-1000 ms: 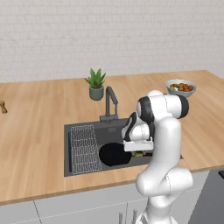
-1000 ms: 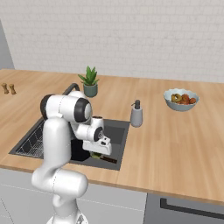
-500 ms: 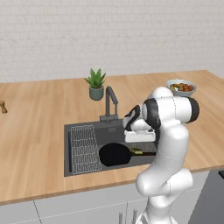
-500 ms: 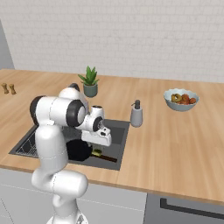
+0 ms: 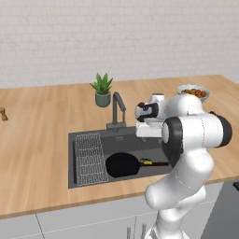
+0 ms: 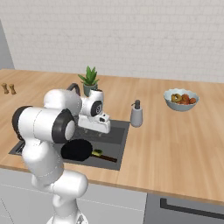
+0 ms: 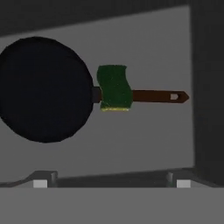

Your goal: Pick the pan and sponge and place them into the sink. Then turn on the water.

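The pan (image 7: pixel 43 89) lies flat on the floor of the sink (image 5: pixel 88 173), right of the wire rack (image 5: pixel 89 152), with the sponge (image 7: pixel 114 87) draped across its handle near the bowl. The claw (image 7: pixel 109 183) hangs above them, jaws wide apart and empty. Both items appear placed, so the tap (image 5: pixel 117 105) at the far rim is judged next: rigid, probably smooth metal, best pressed at its lever, which cannot be made out clearly.

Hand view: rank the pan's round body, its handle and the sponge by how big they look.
1. The pan's round body, largest by far.
2. The sponge, draped over the handle.
3. The handle, long but thin; its visible area looks near the sponge's, so this ranking is unsure.
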Tool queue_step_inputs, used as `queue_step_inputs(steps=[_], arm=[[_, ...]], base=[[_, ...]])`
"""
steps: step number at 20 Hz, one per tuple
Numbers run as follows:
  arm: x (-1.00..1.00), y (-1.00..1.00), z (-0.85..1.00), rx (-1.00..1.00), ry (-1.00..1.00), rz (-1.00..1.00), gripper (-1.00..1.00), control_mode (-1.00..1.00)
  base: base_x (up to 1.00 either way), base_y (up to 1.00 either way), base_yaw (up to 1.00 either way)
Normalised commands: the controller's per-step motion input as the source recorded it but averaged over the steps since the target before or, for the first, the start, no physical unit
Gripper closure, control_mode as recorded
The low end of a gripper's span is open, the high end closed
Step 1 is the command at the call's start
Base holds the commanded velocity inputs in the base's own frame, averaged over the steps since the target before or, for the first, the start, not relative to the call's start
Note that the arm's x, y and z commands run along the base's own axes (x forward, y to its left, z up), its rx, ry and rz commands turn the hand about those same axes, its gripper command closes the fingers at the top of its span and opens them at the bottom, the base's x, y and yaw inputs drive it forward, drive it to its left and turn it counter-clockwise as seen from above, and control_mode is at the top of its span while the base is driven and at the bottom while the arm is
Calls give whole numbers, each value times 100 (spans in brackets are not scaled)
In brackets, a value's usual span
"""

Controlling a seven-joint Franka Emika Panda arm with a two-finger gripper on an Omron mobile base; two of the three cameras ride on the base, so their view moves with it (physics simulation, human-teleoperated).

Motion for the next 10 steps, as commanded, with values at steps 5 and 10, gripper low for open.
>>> queue_step_inputs(steps=[5,10], arm=[[-24,0,99,8,-7,0,-100,-100],[-23,0,55,0,-9,0,-100,-100]], base=[[0,0,0],[0,0,0]])
